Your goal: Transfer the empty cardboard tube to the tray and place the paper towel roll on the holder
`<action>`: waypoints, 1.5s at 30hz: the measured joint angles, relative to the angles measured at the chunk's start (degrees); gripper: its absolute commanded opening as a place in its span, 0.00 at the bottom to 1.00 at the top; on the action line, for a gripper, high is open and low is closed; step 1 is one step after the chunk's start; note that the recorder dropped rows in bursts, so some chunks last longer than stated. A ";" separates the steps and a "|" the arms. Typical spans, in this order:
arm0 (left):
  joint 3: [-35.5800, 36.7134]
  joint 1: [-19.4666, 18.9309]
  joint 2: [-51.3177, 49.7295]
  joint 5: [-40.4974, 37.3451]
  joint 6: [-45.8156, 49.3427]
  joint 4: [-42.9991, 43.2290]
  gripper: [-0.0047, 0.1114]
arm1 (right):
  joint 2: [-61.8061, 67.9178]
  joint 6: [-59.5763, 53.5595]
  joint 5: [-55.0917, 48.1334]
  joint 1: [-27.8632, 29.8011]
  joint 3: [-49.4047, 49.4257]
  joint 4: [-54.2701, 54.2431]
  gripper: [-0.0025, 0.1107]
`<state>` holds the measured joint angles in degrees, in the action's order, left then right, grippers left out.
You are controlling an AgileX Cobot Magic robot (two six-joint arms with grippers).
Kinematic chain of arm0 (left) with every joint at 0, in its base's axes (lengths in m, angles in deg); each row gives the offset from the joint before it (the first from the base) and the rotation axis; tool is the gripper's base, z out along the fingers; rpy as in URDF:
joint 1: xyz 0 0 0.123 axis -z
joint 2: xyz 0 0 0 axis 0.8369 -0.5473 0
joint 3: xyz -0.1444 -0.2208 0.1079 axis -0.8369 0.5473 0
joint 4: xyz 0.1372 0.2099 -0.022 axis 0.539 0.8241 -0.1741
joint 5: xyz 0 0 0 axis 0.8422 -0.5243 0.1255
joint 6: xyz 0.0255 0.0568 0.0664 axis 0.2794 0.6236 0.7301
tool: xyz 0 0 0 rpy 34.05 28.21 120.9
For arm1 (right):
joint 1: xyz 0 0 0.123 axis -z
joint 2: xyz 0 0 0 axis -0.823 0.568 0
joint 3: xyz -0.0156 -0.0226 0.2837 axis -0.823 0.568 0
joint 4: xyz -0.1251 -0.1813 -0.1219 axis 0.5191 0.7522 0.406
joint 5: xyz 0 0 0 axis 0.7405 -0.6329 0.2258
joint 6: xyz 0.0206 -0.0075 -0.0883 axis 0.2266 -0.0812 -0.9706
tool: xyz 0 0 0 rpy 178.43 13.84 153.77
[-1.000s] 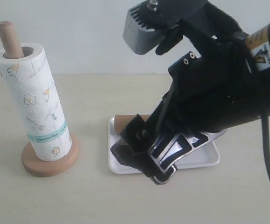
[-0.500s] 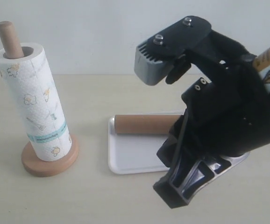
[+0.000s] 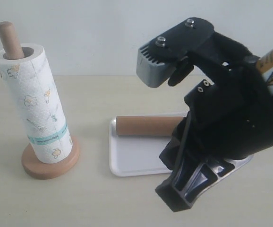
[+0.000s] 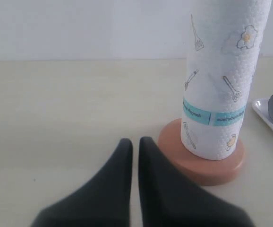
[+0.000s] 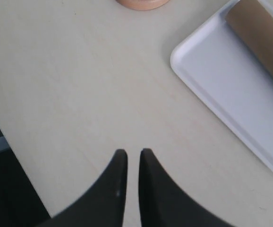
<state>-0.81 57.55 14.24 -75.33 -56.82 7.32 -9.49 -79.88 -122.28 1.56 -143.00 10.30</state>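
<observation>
- The paper towel roll [image 3: 32,104] carries a teal band with small print, too fine to read. Yellow cartoon eggs and grey kitchen utensils are printed on the white paper.
- A yellow label with black marks shows on the right arm [image 3: 231,132]. It is cut off at the picture's edge, so its text cannot be read.
- The tray [image 3: 132,163] lies flat near the middle of the worktop [image 3: 103,198], about midway between the far edge and the front.
- The empty cardboard tube [image 3: 146,126] lies on its side in the tray, along the far rim. Its open end is at the tray's left rim, and its other end is hidden behind the right arm.
- The holder [image 3: 51,165] stands left of the tray and well apart from it. The roll sits on its disc base, and the rounded pole top sticks out through the core.
- The right tool [image 5: 131,153] has its fingers pressed almost together with only a thin slit between them, and it pinches nothing. It hangs over bare worktop in front of the tray, clear of the tube.
- The left tool [image 4: 134,142] is likewise pressed together and empty. It is well above the worktop, away from the holder's base and not touching it.
</observation>
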 measured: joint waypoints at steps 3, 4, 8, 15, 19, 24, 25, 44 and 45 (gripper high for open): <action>0.00 0.00 0.00 0.00 0.00 0.00 0.08 | -0.10 0.00 0.00 0.00 0.00 0.00 0.10; 0.00 0.00 0.00 0.00 0.00 0.00 0.08 | -0.10 0.00 0.00 0.00 0.00 0.00 0.10; 0.00 0.00 0.00 0.00 0.00 0.00 0.08 | -0.47 0.00 0.00 0.00 0.00 0.00 0.10; 0.00 0.00 0.00 0.00 0.00 0.00 0.08 | -5.29 0.00 0.00 0.00 0.00 0.00 0.10; 0.00 0.00 0.00 0.00 0.00 0.00 0.08 | -12.29 1.47 2.33 0.15 1.06 -0.56 0.10; 0.00 0.00 0.00 0.00 0.00 0.00 0.08 | -25.22 0.98 15.04 5.75 9.14 -1.80 0.10; 0.00 0.00 0.00 0.00 0.00 0.00 0.08 | -28.21 1.14 17.90 7.98 11.70 -1.80 0.10; 0.00 0.00 0.00 -0.15 0.00 0.00 0.08 | -66.89 4.21 32.29 48.45 45.27 -4.46 0.10; 0.00 0.00 0.00 -0.15 0.00 0.00 0.08 | -66.89 4.48 34.08 49.24 46.59 -4.51 0.10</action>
<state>-0.81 57.55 14.24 -75.48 -56.82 7.32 -76.38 -75.40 -88.20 50.80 -96.42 5.78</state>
